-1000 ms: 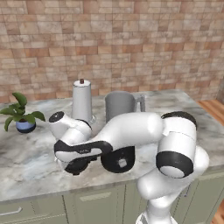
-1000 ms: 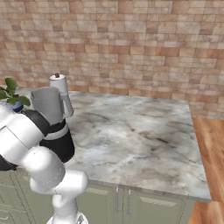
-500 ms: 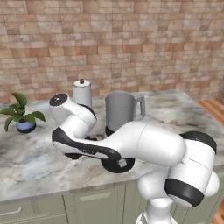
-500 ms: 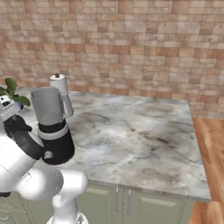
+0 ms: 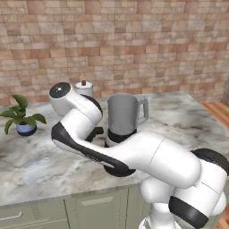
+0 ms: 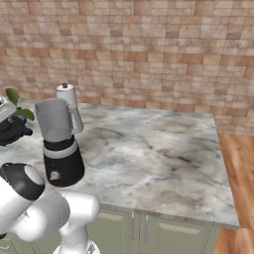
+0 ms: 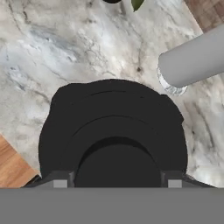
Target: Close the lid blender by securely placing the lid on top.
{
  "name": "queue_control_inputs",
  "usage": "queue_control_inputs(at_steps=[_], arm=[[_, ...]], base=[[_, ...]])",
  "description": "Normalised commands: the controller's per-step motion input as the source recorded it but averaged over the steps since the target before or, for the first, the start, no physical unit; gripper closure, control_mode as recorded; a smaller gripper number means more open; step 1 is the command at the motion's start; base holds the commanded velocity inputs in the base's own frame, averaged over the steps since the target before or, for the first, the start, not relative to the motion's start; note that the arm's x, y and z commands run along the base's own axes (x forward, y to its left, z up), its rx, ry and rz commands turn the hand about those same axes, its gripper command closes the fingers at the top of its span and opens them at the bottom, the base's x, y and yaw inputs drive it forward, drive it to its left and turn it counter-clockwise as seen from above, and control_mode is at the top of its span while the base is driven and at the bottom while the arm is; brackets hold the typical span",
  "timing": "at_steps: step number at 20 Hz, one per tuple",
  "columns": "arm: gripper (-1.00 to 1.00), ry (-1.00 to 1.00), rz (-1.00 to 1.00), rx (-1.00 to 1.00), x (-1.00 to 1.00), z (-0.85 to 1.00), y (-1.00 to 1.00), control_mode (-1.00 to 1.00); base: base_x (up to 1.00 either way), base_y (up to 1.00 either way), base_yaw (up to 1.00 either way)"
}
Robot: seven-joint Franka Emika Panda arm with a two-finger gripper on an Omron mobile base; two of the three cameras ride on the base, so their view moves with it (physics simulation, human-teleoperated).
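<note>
The lid (image 7: 111,131) sits right under the jaws (image 7: 117,183). In the hand view its raised round knob lies between the two tips. The tips stand wide, one on each side of the knob and very close to it. I cannot tell if they are pressing on it yet, or if the lid is resting on the counter (image 6: 158,149) or is a little above it.

In the right base view the lid (image 6: 14,133) is near the left edge of the counter, by the plant (image 5: 22,118). The blender (image 6: 59,144) stands just beside it, nearer the front edge, with the paper towel roll (image 6: 67,94) behind. The jar is open on top, and that top is higher than the lid.

So I think the lid must go up first, then sideways toward the jar, then flat down on its rim
</note>
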Motion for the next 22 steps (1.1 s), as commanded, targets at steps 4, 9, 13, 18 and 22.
queue_control_inputs(at_steps=[4, 9, 13, 18, 22], arm=[[1.0, -0.11, 0.0, 0.0, -0.28, 0.83, -0.24, -1.0], [1.0, -0.06, 0.0, 0.0, -0.27, 0.91, -0.22, -1.0], [1.0, -0.03, 0.0, 0.0, -0.01, 0.65, -0.37, -1.0], [1.0, 0.0, 0.0, 0.0, 0.2, 0.41, -0.64, -1.0], [1.0, 0.02, 0.0, 0.0, 0.15, 0.39, -0.72, -1.0]], base=[[0.0, 0.0, 0.0], [0.0, 0.0, 0.0], [0.0, 0.0, 0.0], [0.0, 0.0, 0.0], [0.0, 0.0, 0.0]])
